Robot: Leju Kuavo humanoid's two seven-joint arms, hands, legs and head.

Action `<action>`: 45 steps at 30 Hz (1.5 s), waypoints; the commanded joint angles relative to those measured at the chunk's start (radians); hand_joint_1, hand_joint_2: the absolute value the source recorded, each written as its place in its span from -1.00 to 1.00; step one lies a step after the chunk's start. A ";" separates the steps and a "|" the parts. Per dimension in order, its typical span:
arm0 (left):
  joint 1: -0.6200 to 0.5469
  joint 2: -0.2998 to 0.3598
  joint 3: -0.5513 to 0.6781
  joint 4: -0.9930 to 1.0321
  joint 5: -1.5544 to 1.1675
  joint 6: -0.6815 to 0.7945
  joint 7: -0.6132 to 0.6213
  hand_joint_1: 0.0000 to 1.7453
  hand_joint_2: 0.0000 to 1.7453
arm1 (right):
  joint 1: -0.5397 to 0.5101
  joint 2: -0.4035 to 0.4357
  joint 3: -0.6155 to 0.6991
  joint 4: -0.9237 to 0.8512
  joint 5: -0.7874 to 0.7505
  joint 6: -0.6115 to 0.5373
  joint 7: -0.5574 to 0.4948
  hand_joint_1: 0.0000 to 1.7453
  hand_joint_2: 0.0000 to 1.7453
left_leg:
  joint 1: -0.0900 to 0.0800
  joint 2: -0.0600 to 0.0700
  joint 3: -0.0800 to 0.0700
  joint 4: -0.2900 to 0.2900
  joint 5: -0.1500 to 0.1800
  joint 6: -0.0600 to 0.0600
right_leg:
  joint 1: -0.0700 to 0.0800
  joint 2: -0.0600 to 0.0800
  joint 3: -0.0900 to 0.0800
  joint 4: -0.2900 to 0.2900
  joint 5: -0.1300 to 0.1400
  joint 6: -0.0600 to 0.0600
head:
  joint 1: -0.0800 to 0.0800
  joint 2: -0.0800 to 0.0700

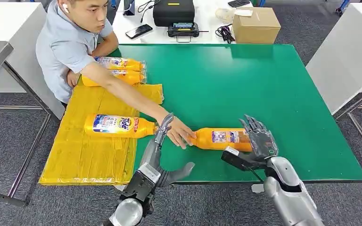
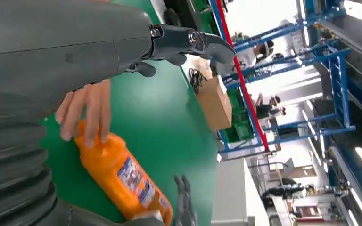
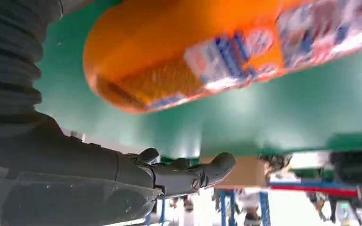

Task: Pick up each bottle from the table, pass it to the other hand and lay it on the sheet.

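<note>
Item: orange bottle (image 1: 221, 139), lying on green tabletop (image 1: 245, 84), long axis sideways across my front, base at my right robot hand (image 1: 259, 136), fingers spread, empty. Left robot hand (image 1: 162, 129) open beyond the neck, where a person's hand (image 1: 181, 134) rests.

A person (image 1: 68, 44) in a grey shirt sits at the far left of the green counter (image 1: 245, 84). Beyond it, on a white counter (image 1: 207, 26), sit a cardboard box (image 1: 256, 25), a black case (image 1: 173, 11) and a phone (image 1: 139, 31).
</note>
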 commanded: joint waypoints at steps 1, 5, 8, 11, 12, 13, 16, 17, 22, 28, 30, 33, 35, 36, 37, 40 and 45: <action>-0.062 0.026 -0.049 0.072 0.005 -0.010 0.012 -1.00 1.00 | -0.142 0.051 0.075 0.216 -0.049 0.043 -0.012 -1.00 1.00 | 0.000 0.002 0.003 -0.001 -0.001 -0.001 | 0.001 0.002 0.002 -0.001 0.000 -0.002 | 0.000 0.000; -0.067 0.026 -0.057 0.075 0.002 -0.013 0.018 -1.00 1.00 | -0.142 0.054 0.098 0.239 -0.050 0.048 -0.011 -1.00 1.00 | 0.001 0.003 0.004 -0.001 -0.001 -0.001 | 0.001 0.002 0.003 -0.001 0.000 -0.002 | 0.000 0.000; -0.068 0.026 -0.061 0.075 0.001 -0.015 0.019 -1.00 1.00 | -0.144 0.048 0.110 0.248 -0.038 0.035 -0.004 -1.00 1.00 | 0.001 0.001 0.003 -0.001 0.000 -0.001 | 0.001 0.001 0.003 -0.001 0.000 -0.002 | 0.000 0.000; -0.064 0.030 -0.065 0.065 -0.001 -0.018 0.020 -1.00 1.00 | -0.165 0.030 0.124 0.285 -0.047 0.075 0.020 -1.00 1.00 | 0.001 0.002 0.005 0.000 -0.002 -0.002 | 0.001 0.002 0.005 -0.001 -0.001 -0.003 | 0.000 0.000; -0.064 0.030 -0.065 0.065 -0.001 -0.018 0.021 -1.00 1.00 | -0.167 0.024 0.122 0.287 -0.047 0.074 0.018 -1.00 1.00 | 0.000 0.002 0.004 -0.001 -0.001 -0.001 | 0.001 0.002 0.003 -0.001 -0.001 -0.002 | 0.000 0.000; -0.064 0.030 -0.065 0.063 -0.002 -0.018 0.021 -1.00 1.00 | -0.176 0.025 0.120 0.311 -0.056 0.089 0.023 -1.00 1.00 | 0.001 0.003 0.006 0.000 -0.002 -0.002 | 0.001 0.002 0.006 -0.001 -0.001 -0.003 | 0.000 0.000; -0.065 0.028 -0.064 0.065 -0.004 -0.016 0.024 -1.00 1.00 | -0.189 0.012 0.136 0.344 -0.052 0.104 0.034 -1.00 1.00 | 0.001 0.002 0.005 0.000 -0.001 -0.002 | 0.001 0.001 0.005 -0.001 -0.001 -0.002 | 0.000 0.000; -0.065 0.028 -0.062 0.066 -0.005 -0.016 0.026 -1.00 1.00 | -0.191 0.011 0.140 0.350 -0.051 0.107 0.042 -1.00 1.00 | 0.001 0.000 0.004 -0.001 -0.001 -0.001 | 0.001 0.000 0.004 -0.001 -0.001 -0.002 | 0.000 0.000; -0.064 0.028 -0.062 0.067 -0.005 -0.016 0.026 -1.00 1.00 | -0.188 0.010 0.142 0.349 -0.050 0.107 0.047 -1.00 1.00 | 0.001 0.000 0.005 -0.001 -0.001 -0.001 | 0.001 -0.001 0.005 -0.002 -0.001 -0.002 | 0.000 0.000; -0.062 0.024 -0.058 0.076 -0.018 -0.021 0.033 -1.00 1.00 | -0.198 -0.027 0.174 0.351 -0.043 0.171 0.119 1.00 1.00 | 0.001 0.000 0.007 0.000 -0.001 -0.002 | 0.001 0.000 0.007 -0.001 -0.001 -0.003 | 0.000 0.000; -0.073 0.020 -0.063 0.088 -0.018 -0.028 0.032 -1.00 1.00 | -0.212 -0.050 0.186 0.386 -0.075 0.234 0.077 1.00 1.00 | 0.000 -0.001 0.005 -0.001 0.000 -0.001 | 0.000 -0.001 0.005 -0.001 0.000 -0.001 | 0.000 0.000; -0.081 0.014 -0.065 0.099 -0.013 -0.030 0.027 -1.00 1.00 | -0.209 -0.058 0.156 0.407 -0.137 0.266 0.043 1.00 1.00 | 0.001 -0.002 0.008 -0.001 -0.001 -0.002 | 0.002 -0.003 0.009 -0.002 -0.001 -0.002 | 0.000 0.000; -0.081 0.014 -0.065 0.099 -0.013 -0.030 0.027 -1.00 1.00 | -0.209 -0.058 0.156 0.407 -0.137 0.266 0.043 1.00 1.00 | 0.001 -0.003 0.008 -0.001 0.000 -0.001 | 0.001 -0.003 0.009 -0.002 -0.001 -0.001 | 0.000 0.000; -0.081 0.014 -0.065 0.100 -0.013 -0.030 0.026 -1.00 1.00 | -0.208 -0.055 0.157 0.408 -0.137 0.266 0.044 1.00 1.00 | 0.001 -0.004 0.010 -0.001 0.000 -0.001 | 0.002 -0.004 0.012 -0.003 -0.001 -0.002 | 0.000 0.000; -0.081 0.014 -0.065 0.100 -0.013 -0.030 0.026 -1.00 1.00 | -0.208 -0.055 0.157 0.408 -0.137 0.266 0.044 1.00 1.00 | 0.001 -0.003 0.010 -0.001 0.000 -0.001 | 0.001 -0.003 0.011 -0.003 0.000 -0.002 | 0.000 0.000; -0.081 0.014 -0.065 0.100 -0.013 -0.030 0.026 -1.00 1.00 | -0.208 -0.055 0.157 0.408 -0.137 0.266 0.044 1.00 1.00 | 0.001 -0.002 0.010 -0.001 0.000 -0.001 | 0.001 -0.002 0.011 -0.003 0.000 -0.001 | 0.000 0.000; -0.098 0.006 -0.078 0.122 0.003 -0.040 0.012 -1.00 1.00 | -0.210 -0.073 0.138 0.431 -0.235 0.324 0.011 1.00 1.00 | 0.001 -0.003 0.012 -0.001 0.000 -0.001 | 0.001 -0.003 0.012 -0.003 0.000 -0.002 | 0.000 0.000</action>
